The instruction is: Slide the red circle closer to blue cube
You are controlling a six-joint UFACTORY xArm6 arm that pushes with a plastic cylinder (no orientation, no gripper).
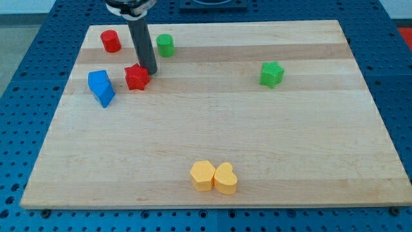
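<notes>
The red circle (111, 41) is a short red cylinder at the view's top left of the wooden board (212, 167). The blue cube (98, 81) lies below it, near the left edge, touching a second blue block (105, 96) just beneath it. My tip (150, 71) is at the end of the dark rod, right of the circle and the cube. It stands just to the upper right of a red star (136, 77), touching it or nearly so.
A green cylinder (165, 45) stands just right of the rod. A green star (271, 74) is at the right. A yellow hexagon (203, 175) and a yellow heart (225, 178) touch each other near the bottom edge.
</notes>
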